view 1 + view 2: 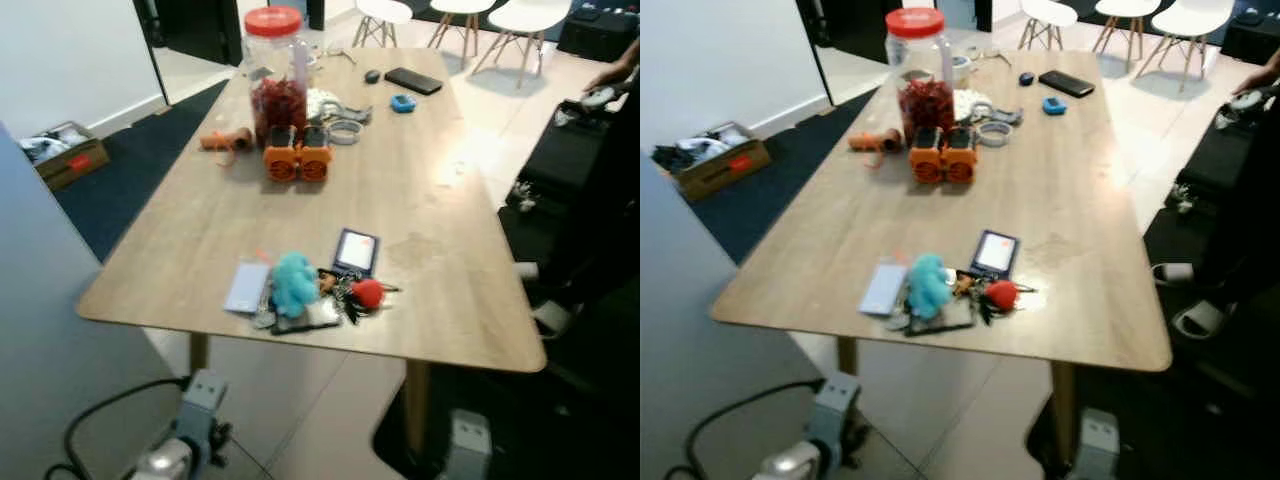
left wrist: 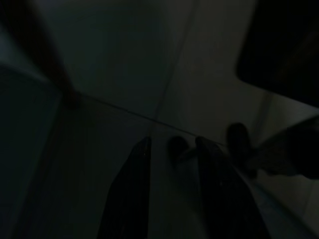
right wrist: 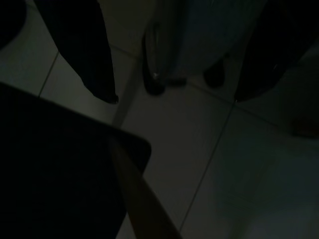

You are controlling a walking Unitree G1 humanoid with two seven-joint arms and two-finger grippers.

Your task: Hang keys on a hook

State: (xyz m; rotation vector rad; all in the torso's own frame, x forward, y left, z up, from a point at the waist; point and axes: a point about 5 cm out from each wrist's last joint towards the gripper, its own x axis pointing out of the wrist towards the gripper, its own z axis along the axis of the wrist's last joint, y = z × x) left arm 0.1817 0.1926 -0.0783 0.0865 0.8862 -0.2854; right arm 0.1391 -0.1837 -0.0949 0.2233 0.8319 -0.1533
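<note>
Both arms hang idle below the bench, over a tiled floor. In the dim left wrist view the left claw has its two black fingers a little apart, with nothing between them. In the right wrist view the right claw has its fingers spread wide, also with nothing between them.

At the near edge of the bench, about midway along it, lies a small heap — the keys, a dark bunch with a round red fob on its right side. A teal plush toy touches the bunch on its left, a pale flat card lies just left of the toy, and a dark flat item sits at the very edge under them. Just behind the keys is a small device with a lit screen.

Well beyond, toward the far left part of the bench, two orange round things stand side by side in front of a tall clear jar with a red lid holding something red. An orange-brown cylinder lies to their left, and tape rolls to their right.

Near the far edge lie a small blue object and a black phone — white chairs stand past it. A cardboard box sits on the floor by the left wall.
</note>
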